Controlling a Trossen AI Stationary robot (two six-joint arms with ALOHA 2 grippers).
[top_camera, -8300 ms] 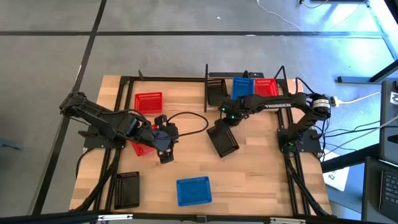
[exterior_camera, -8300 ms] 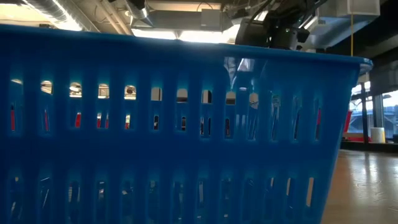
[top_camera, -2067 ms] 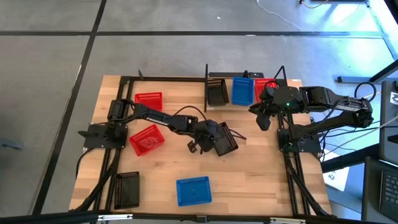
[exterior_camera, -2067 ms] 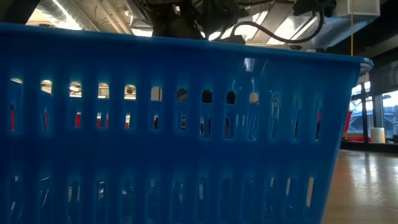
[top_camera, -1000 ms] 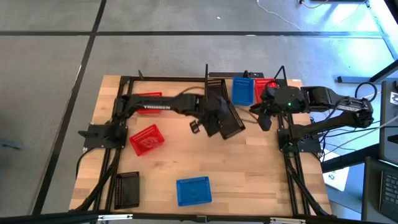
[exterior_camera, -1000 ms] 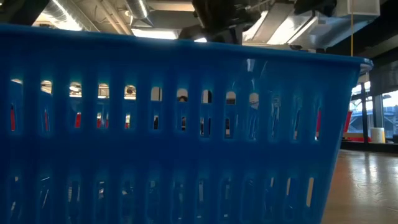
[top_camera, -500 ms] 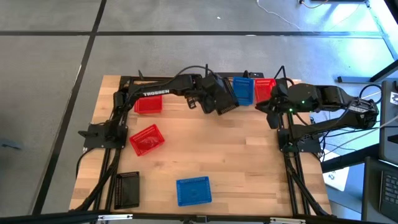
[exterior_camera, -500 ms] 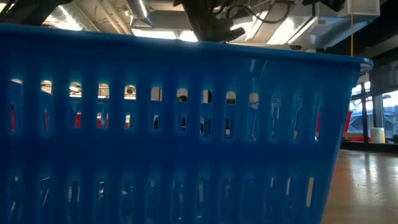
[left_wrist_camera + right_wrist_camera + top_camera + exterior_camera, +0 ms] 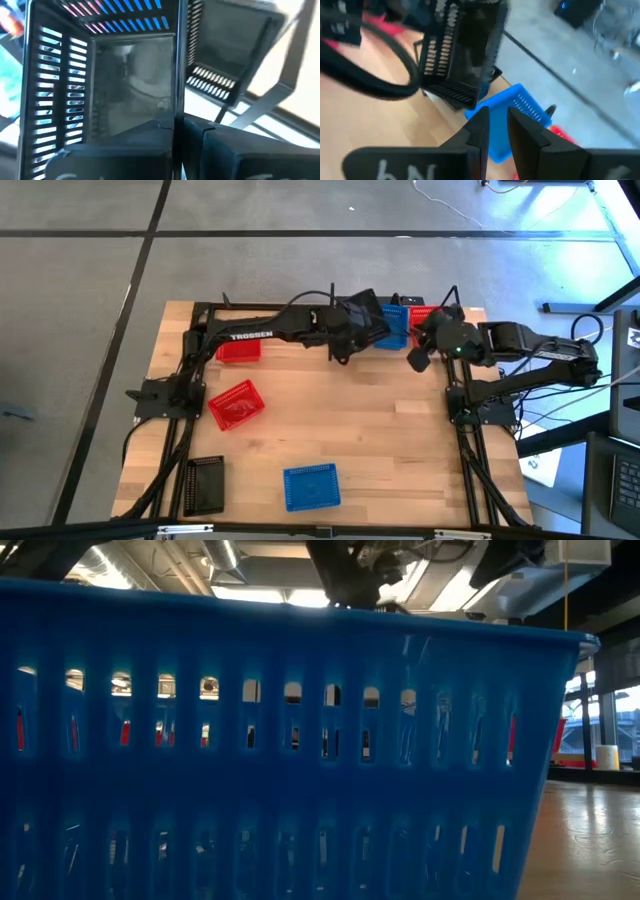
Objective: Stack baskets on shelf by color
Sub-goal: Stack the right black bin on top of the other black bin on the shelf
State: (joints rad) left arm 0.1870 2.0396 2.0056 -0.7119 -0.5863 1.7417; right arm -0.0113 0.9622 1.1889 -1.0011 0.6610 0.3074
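Looking straight down, the left gripper (image 9: 352,328) hangs over the far edge of the table at the shelf (image 9: 340,298), clenched on the wall of a black basket (image 9: 362,320) tilted above the shelf's left bay — beside the blue basket (image 9: 393,328) already shelved. The right gripper (image 9: 420,352) waits near the shelf's right end, holding nothing.

At table height, a loose blue basket (image 9: 300,760) blocks nearly everything.

From the left wrist, the fingers (image 9: 165,150) pinch one slotted wall of the black basket (image 9: 125,100), with its open interior facing the camera.

From the right wrist, its fingers (image 9: 495,135) stand slightly parted and empty.

The basket looks light, thin and slightly springy — probably best gripped by the rim wall and lowered level so it nests.
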